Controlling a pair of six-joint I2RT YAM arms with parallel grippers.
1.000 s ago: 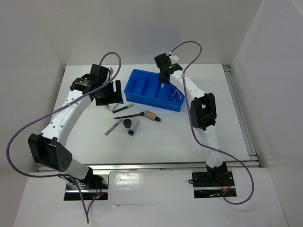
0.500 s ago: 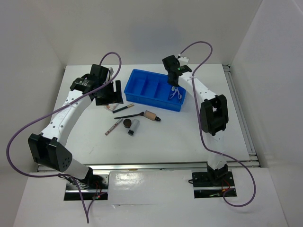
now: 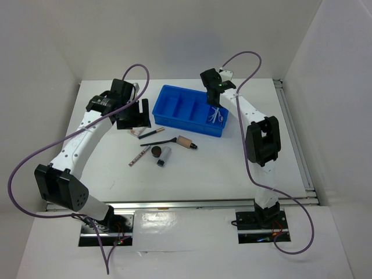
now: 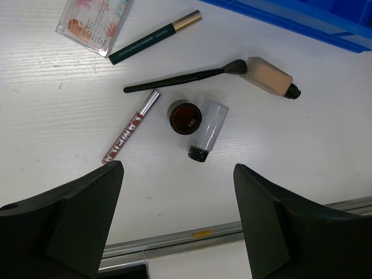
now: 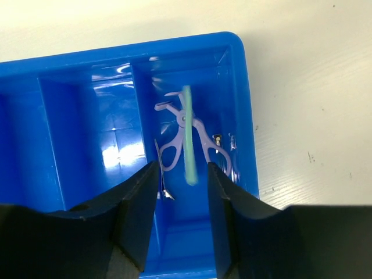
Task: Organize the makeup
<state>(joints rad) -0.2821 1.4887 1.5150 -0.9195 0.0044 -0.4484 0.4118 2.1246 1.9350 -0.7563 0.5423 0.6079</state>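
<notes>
**Top external:** the left arm (image 3: 87, 136) bends over the far-left of the white desk (image 3: 192, 174). The right arm (image 3: 244, 110) stretches to the right end of the blue tray (image 3: 180, 122). White walls enclose the desk.

**Left wrist:** the left fingers (image 4: 64, 221) stand wide and empty above the desk, left of the beige tube (image 4: 270, 77), whose black tip points lower right.

**Right wrist:** the right fingers (image 5: 136, 215) are parted and empty over the lilac-green tools (image 5: 186, 133). These lie in the tray's end compartment, long axis up-down in frame.
</notes>
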